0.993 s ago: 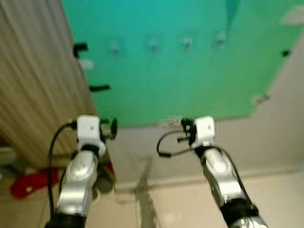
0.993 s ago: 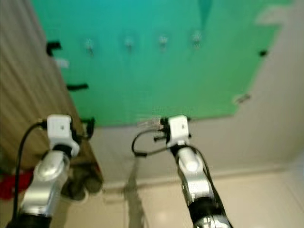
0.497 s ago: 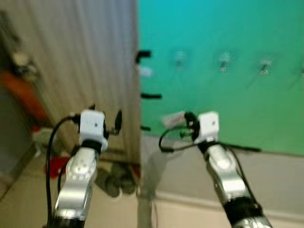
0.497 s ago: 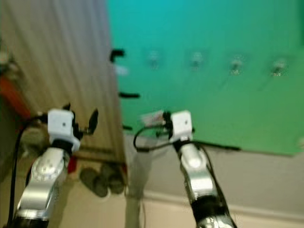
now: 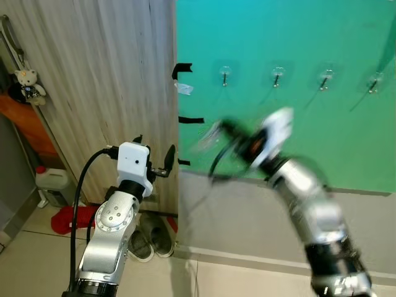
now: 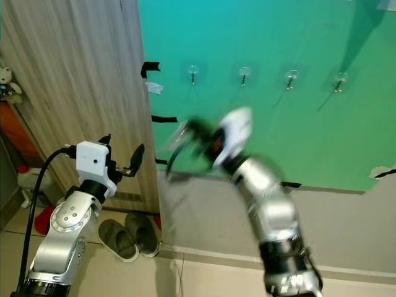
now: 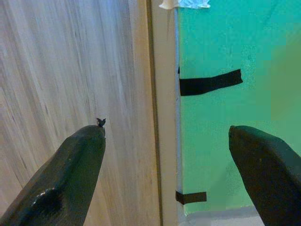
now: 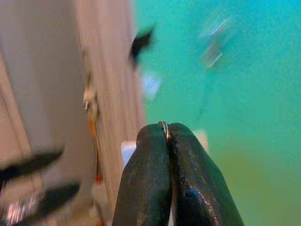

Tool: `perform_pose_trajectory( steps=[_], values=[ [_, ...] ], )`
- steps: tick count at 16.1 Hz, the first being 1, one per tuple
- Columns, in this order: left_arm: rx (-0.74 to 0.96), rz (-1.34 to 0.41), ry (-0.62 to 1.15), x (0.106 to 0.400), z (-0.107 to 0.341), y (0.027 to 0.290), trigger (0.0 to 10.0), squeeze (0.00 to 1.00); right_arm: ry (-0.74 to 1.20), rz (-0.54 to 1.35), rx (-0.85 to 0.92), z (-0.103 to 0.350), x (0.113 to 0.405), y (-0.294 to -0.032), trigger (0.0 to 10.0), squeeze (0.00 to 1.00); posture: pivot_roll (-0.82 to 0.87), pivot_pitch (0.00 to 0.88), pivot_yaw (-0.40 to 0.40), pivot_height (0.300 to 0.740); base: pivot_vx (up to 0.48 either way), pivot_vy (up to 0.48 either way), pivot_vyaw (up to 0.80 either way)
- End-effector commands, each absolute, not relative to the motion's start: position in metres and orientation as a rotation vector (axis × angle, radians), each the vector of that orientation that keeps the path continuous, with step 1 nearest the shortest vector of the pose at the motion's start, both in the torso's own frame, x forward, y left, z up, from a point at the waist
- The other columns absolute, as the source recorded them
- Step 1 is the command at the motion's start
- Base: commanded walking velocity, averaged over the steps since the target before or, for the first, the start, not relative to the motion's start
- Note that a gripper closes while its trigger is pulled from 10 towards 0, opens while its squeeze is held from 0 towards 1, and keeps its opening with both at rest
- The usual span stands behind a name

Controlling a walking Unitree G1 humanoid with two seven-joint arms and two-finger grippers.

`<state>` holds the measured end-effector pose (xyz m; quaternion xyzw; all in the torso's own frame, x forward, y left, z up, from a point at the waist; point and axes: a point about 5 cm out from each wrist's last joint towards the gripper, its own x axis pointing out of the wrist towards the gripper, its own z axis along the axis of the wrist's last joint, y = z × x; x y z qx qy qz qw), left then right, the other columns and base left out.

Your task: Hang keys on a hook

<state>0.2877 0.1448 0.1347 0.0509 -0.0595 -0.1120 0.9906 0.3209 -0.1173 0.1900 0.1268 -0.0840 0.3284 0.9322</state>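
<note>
Several clear hooks sit in a row on the green wall (image 5: pixel 291 136); the leftmost hook (image 5: pixel 224 74) is near the wall's left edge. My right gripper (image 8: pixel 166 134) is shut on a thin metal key ring (image 8: pixel 164 126). In the eye views that arm is motion-blurred, with the gripper (image 5: pixel 224 129) raised below the leftmost hook. The keys (image 5: pixel 207 133) show as a pale smear at its tip. My left gripper (image 7: pixel 167 136) is open and holds nothing, pointing at the seam between the wood panel and the green wall.
A tall wood-grain panel (image 5: pixel 111 74) stands left of the green wall. Black tape strips (image 5: pixel 190 119) mark the wall's left edge. On the floor below lie slippers (image 5: pixel 151 238), a red cloth (image 5: pixel 62 219) and a white jug (image 5: pixel 52 185).
The camera has swung, and the hooks are now sharp. My right arm has risen toward the leftmost hooks and is blurred with motion. The left arm has also moved.
</note>
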Motion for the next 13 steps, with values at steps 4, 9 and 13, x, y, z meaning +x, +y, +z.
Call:
perform_pose_trajectory(
  steps=[4, 9, 13],
  values=[
    [0.100, -0.244, -0.127, 0.289, 0.139, 0.144, 10.0, 0.00, -0.061, 0.768, 0.515, 0.193, 0.315, -0.129, 10.0, 0.00, 0.07, 0.000, -0.021, 0.740, 0.000, 0.000, 0.00],
    [0.085, -0.238, -0.113, 0.290, 0.138, 0.145, 10.0, 0.00, 0.035, 1.029, 0.645, 0.202, 0.298, -0.144, 10.0, 0.00, 0.07, 0.000, -0.022, 0.740, 0.000, 0.000, 0.00],
    [0.082, -0.243, -0.113, 0.291, 0.137, 0.142, 10.0, 0.00, 0.059, 1.091, 0.665, 0.210, 0.295, -0.148, 10.0, 0.00, 0.07, 0.000, -0.026, 0.740, 0.000, 0.000, 0.00]
  ],
)
